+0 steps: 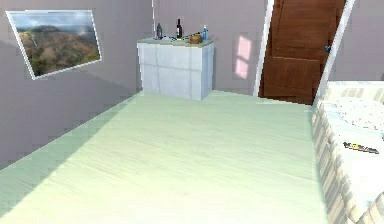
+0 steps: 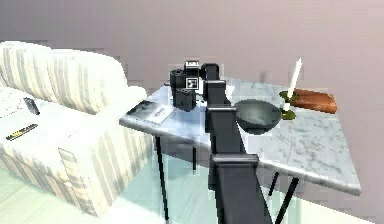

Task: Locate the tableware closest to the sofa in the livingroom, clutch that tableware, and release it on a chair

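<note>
The arm (image 2: 228, 150) is crossing the table (image 2: 300, 150) and hiding the left rim of the dark bowl (image 2: 260, 115) near the middle. The gripper (image 2: 182, 90) is showing at the table's far left corner, and whether it is holding anything cannot be told. The sofa (image 2: 60, 110) is running off that view's left edge. In the forward view, the things (image 1: 185, 35) on the white cabinet (image 1: 175, 70) include bottles, and the top edge is cutting off the door (image 1: 300, 50).
</note>
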